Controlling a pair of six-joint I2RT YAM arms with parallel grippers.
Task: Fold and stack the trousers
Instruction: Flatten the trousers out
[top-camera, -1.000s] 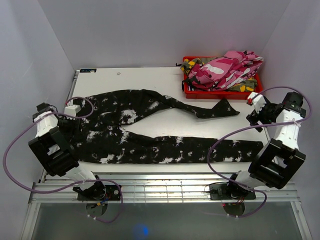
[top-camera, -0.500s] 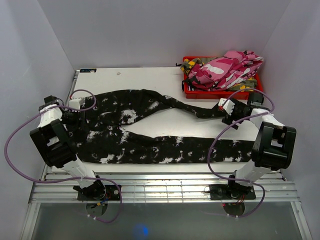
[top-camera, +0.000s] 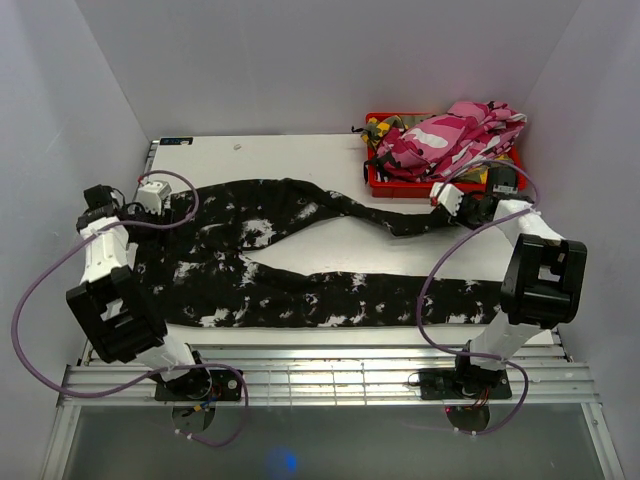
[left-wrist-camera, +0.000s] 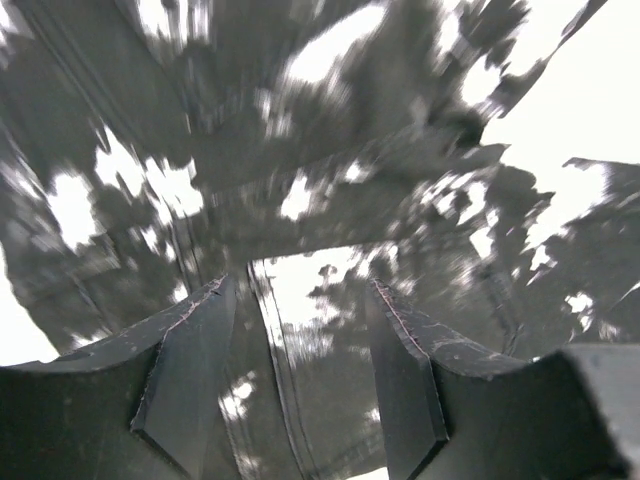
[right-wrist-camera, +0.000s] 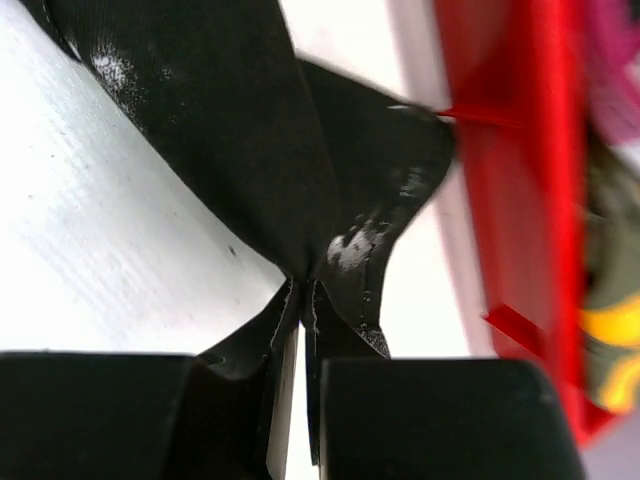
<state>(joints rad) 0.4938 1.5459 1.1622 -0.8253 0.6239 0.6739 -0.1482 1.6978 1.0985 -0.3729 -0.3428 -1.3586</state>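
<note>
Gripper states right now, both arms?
Left gripper: open, over the black trousers.
Right gripper: shut on the black trousers' leg end.

The black white-splotched trousers (top-camera: 215, 265) lie spread flat, 2 legs splayed rightward; pink-white camouflage trousers (top-camera: 450, 135) sit heaped behind.

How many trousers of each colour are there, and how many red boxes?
Black-and-white trousers: 1
Pink camouflage trousers: 1 bundle showing
Green-yellow camouflage trousers: 1 showing, mostly buried
Red box: 1
Total: 4 things, as far as can be seen
</note>
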